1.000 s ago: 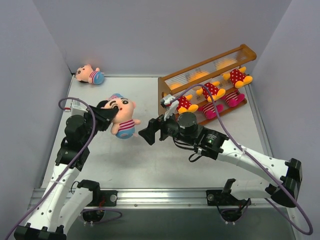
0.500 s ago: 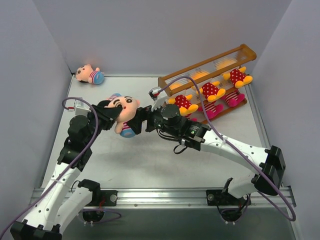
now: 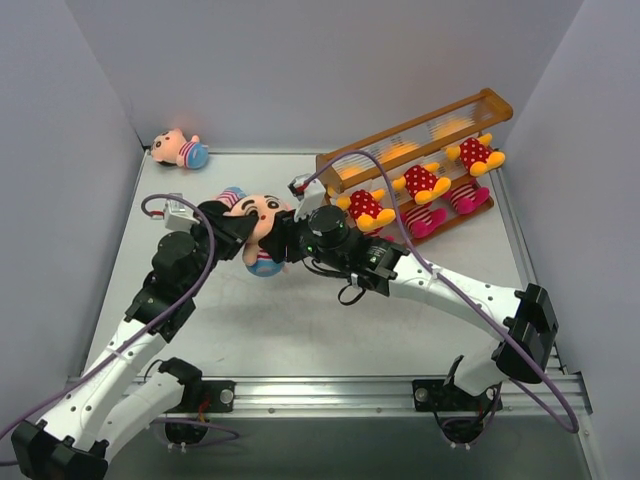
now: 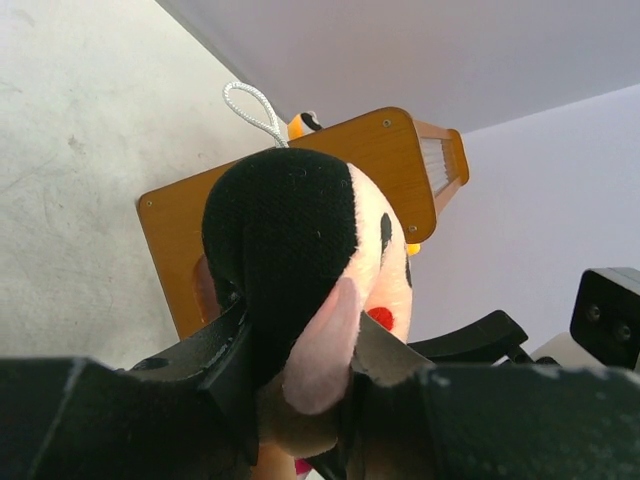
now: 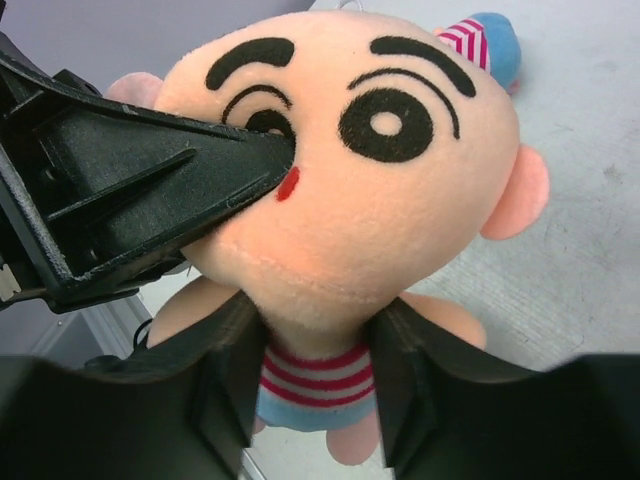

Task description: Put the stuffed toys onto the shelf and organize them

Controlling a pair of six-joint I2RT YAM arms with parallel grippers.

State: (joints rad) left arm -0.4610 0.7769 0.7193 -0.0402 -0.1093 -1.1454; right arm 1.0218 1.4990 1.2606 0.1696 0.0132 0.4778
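— Start from the left. What is there?

— In the far left corner one boy doll (image 3: 180, 150) lies alone on the worktop (image 3: 300, 330). Next comes the left arm (image 3: 165, 290). Its jaws are clamped on the head of a second boy, the held doll (image 3: 262, 222), which is up in the air between both arms.

— And the right arm (image 3: 440, 290)?

— It meets the held doll from the right. Its jaws stand one on each side of the chest, under the chin, close against the striped shirt. Whether they press or only touch, I cannot tell.

— How does the doll lie to them?

— In the right wrist view it is head up and feet down, so its long axis passes through the gap, across the closing line. I think this is a handover. The shelf (image 3: 498, 106) is to the right, nearer to the right arm, so the left jaws should let go only when the right jaws hold firm.

— What is not clear?

— The legs are partly hidden by the right jaws. From above, both wrists cover most of the body. A blue striped bit (image 5: 485, 40) behind the head may be another doll. On the shelf I see bears (image 3: 425, 182) and magenta dolls (image 3: 465, 198). The top tier shows only yellow behind rods.
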